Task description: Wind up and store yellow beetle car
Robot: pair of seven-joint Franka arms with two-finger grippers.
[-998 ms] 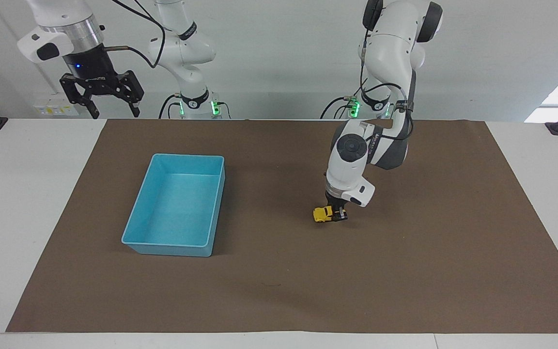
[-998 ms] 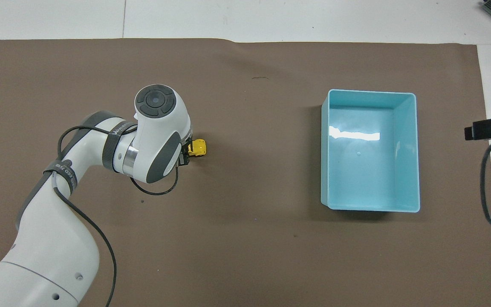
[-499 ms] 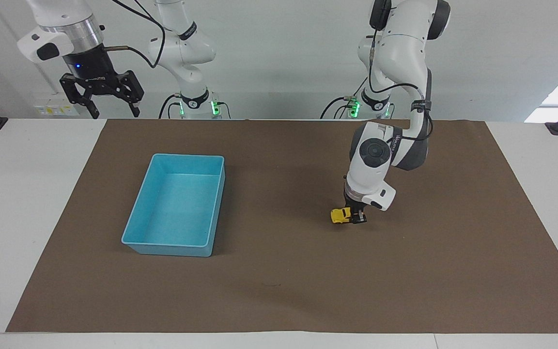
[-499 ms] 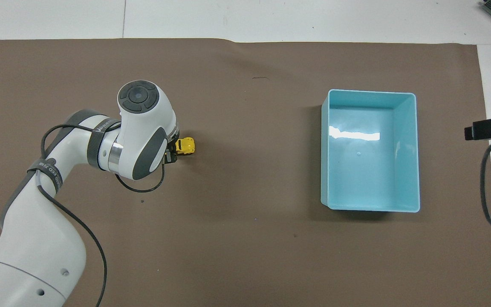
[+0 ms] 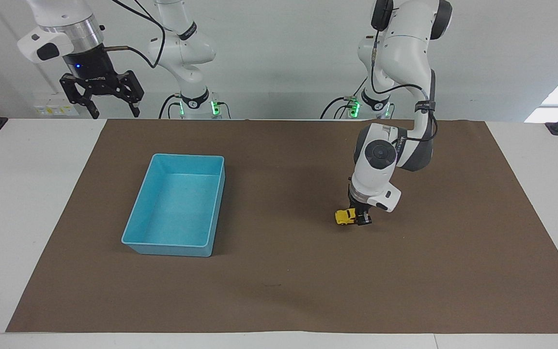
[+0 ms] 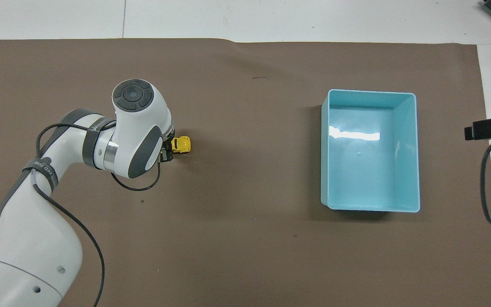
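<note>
The yellow beetle car (image 5: 344,217) sits low on the brown mat, toward the left arm's end of the table. It also shows in the overhead view (image 6: 182,145). My left gripper (image 5: 360,216) is down at the mat and opening at the car's rear end; the arm's wrist hides the fingers from above. The light blue bin (image 5: 176,205) stands open and empty toward the right arm's end; it also shows in the overhead view (image 6: 371,151). My right gripper (image 5: 109,104) is open and waits high above the table's edge near its base.
A brown mat (image 5: 279,271) covers most of the white table. A black mount (image 6: 490,128) with a cable juts in at the right arm's end in the overhead view.
My left gripper has dragged the car along the mat away from the bin, toward the left arm's end of the table. The right arm has not moved.
</note>
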